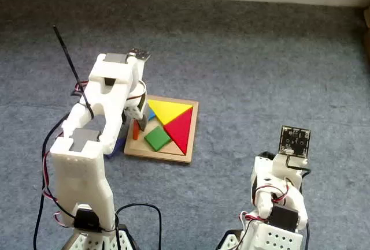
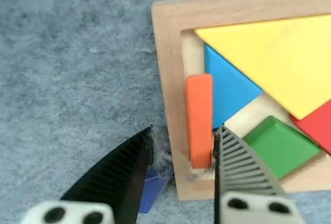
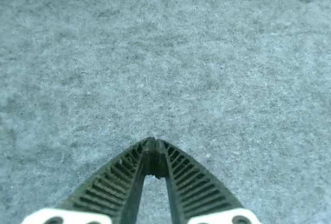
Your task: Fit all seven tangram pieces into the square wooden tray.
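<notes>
Four pieces are lying flat in the square wooden tray [image 1: 194,130], which is sitting at the middle of the high view: the yellow triangle [image 1: 169,111] along its upper edge, the red triangle [image 1: 182,129] at its right, the green square [image 1: 157,138] below them and the light blue triangle [image 2: 230,87] at the upper left. A fifth, the orange piece [image 2: 199,120], is standing on its edge just inside the tray's left wall rather than lying seated. A dark blue piece [image 2: 152,188] is resting on the grey surface [image 1: 260,59] just outside the tray's lower-left corner. I cannot make out a seventh piece. The left hand [image 2: 184,129] is hanging half open and holding nothing, its fingers straddling the tray's left rim, one outside above the dark blue piece and one inside, right against the orange piece. The right hand [image 3: 155,140] is resting closed and empty over bare surface in the lower right of the high view. By my reading, roughly half the job is done; laying the orange piece flat and bringing in the dark blue one are remaining.
</notes>
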You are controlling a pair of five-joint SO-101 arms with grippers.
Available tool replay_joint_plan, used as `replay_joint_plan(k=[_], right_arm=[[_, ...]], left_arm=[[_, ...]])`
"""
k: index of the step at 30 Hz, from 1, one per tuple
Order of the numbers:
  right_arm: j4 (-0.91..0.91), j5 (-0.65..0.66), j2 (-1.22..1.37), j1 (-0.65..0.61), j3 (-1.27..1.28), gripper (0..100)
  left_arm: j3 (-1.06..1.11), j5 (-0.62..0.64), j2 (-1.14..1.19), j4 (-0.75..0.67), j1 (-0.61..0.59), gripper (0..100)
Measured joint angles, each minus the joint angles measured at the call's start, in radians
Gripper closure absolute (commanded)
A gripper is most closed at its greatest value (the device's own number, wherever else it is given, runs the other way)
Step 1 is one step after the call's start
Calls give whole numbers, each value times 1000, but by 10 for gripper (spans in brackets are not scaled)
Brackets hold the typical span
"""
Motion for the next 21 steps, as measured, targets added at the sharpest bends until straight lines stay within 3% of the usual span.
replay_joint_plan(k=[21], right_arm=[[0, 0, 0, 0, 0, 992]], left_arm=[[-54, -2, -100, 118, 8, 801]])
